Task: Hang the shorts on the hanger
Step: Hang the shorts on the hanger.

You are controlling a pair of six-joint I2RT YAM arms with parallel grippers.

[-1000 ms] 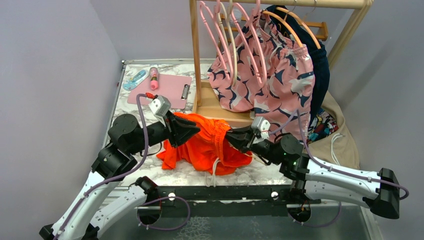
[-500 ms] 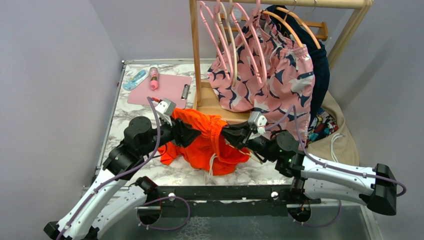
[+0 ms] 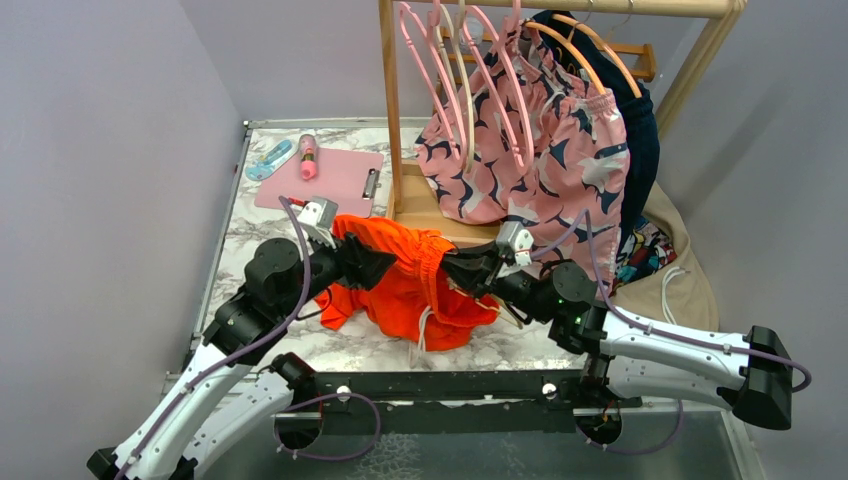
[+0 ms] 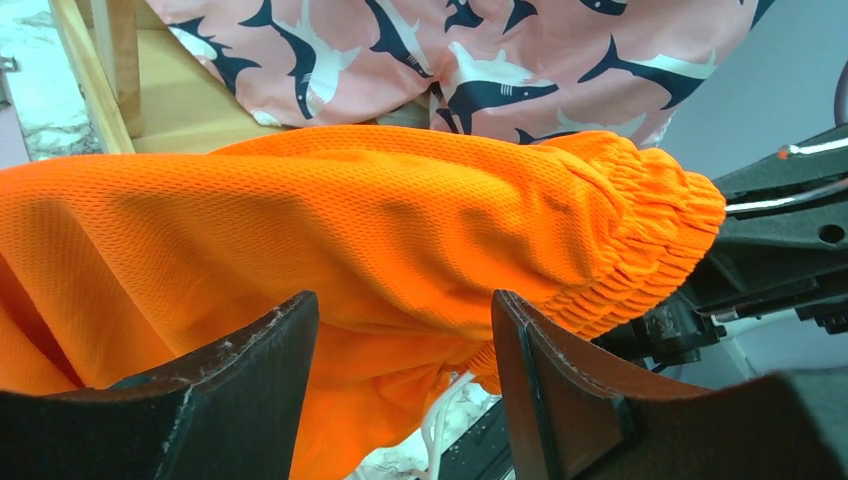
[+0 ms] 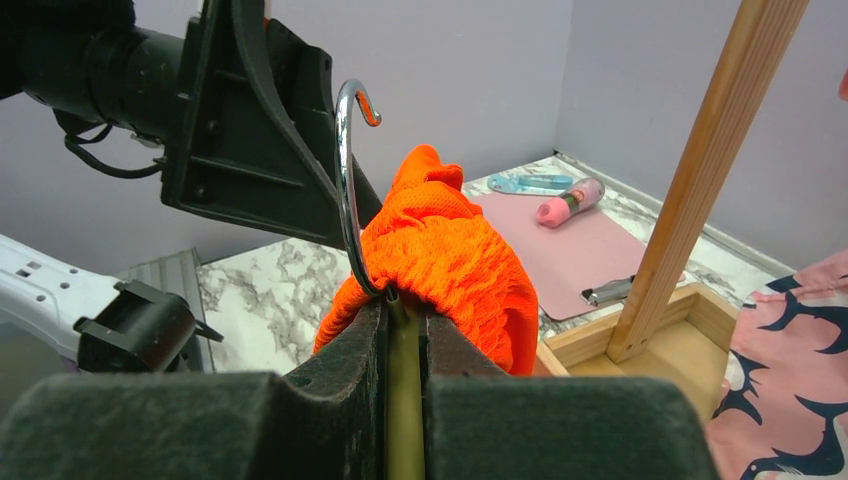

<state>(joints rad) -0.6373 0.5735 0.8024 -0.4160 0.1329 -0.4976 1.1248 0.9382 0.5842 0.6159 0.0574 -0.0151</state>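
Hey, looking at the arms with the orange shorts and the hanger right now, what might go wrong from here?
The left gripper stands wide open with the shorts only bunched between its fingers, so the fabric may slip off. The right gripper pinches the hanger by its thin neck under the hook; dragging cloth could twist it. The dangling white drawstring might snag.

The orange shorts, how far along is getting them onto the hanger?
Done: the right gripper is clamped on the hanger, hook up. In hand: the shorts are bunched against it, partly raised off the table, fabric across the parted fingers of the left gripper. Left: draping them over the hanger; most of it is hidden.
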